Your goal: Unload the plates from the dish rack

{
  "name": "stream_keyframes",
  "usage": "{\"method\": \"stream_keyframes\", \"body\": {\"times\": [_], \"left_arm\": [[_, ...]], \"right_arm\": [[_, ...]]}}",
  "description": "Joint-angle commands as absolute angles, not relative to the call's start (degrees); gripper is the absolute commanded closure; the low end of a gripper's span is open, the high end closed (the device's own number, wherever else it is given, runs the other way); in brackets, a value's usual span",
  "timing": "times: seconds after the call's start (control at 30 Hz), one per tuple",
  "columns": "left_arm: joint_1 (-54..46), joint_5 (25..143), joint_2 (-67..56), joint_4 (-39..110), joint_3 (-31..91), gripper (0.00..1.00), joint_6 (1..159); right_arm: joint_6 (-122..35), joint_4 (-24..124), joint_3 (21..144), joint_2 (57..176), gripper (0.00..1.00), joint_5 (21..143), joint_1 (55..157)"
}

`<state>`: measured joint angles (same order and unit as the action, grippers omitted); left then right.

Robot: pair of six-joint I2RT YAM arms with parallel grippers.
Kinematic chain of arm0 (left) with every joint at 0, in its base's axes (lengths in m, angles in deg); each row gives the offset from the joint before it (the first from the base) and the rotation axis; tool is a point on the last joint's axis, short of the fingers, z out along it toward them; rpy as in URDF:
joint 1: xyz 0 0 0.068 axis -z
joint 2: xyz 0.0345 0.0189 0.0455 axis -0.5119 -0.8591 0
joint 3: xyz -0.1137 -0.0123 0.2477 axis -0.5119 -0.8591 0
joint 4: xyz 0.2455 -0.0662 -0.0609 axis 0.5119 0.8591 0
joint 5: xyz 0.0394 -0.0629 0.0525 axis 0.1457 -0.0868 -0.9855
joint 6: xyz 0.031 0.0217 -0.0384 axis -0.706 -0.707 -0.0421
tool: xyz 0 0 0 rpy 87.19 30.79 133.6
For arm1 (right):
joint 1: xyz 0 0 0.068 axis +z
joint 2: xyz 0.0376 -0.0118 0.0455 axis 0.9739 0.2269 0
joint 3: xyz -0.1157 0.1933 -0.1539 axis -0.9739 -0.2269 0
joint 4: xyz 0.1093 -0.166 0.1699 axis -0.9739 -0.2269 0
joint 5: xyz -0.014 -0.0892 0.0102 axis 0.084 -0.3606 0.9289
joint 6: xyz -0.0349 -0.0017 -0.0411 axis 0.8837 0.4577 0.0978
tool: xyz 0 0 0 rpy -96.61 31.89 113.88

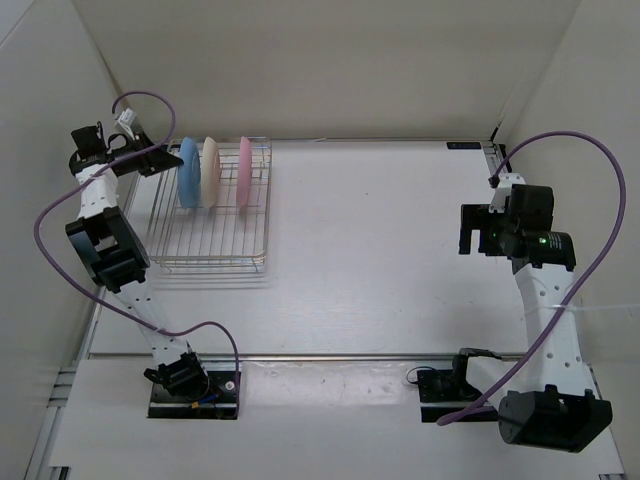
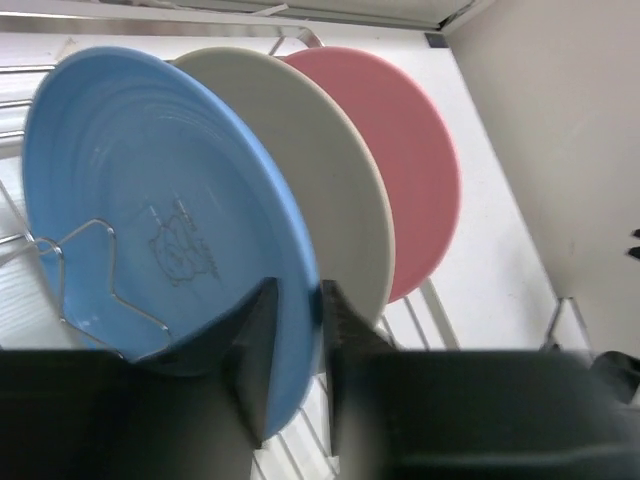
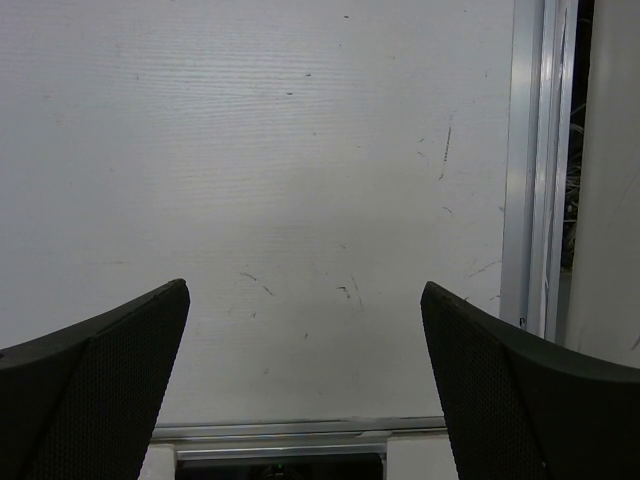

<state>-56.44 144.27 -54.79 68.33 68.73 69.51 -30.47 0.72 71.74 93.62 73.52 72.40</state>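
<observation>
Slippage risk: left gripper (image 2: 298, 310) pinches only the rim of the light blue plate (image 2: 150, 170), upright in the dish rack (image 1: 215, 235) at ten o'clock; a tilted lift could knock the cream plate (image 2: 330, 180). Right gripper (image 3: 305, 380) is spread.

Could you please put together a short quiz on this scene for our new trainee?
1. Multiple choice: whose rim sits between the fingers of the left tool?
A) pink plate
B) light blue plate
C) cream plate
2. True or false: the right tool is holding a plate.
3. Fill in: counting from the left arm's side, the plates standing in the dish rack run light blue, ____, pink.

Key:
1. B
2. False: it hangs open over the bare table, far from the rack.
3. cream
</observation>
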Motion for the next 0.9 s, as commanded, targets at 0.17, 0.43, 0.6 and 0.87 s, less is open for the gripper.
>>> {"method": "stream_keyframes", "body": {"times": [0.17, 0.43, 0.6, 0.87], "left_arm": [[-56.0, 146.9, -56.1, 68.2, 70.9, 0.89, 70.8], [-56.0, 148.1, -54.5, 68.2, 69.9, 0.89, 72.5], [-56.0, 145.2, -48.6, 64.9, 67.1, 0.89, 74.1], [-56.5, 144.7, -44.2, 63.9, 72.1, 0.89, 78.3]], "right_arm": [[-29.9, 1.8, 71.6, 93.3, 0.0, 72.4, 72.2], [-29.9, 2.3, 71.1, 93.3, 0.0, 72.4, 72.2], [-29.9, 2.3, 71.1, 93.3, 0.0, 72.9, 72.2], [-29.9, 2.8, 70.5, 93.3, 0.0, 74.0, 72.2]]}}
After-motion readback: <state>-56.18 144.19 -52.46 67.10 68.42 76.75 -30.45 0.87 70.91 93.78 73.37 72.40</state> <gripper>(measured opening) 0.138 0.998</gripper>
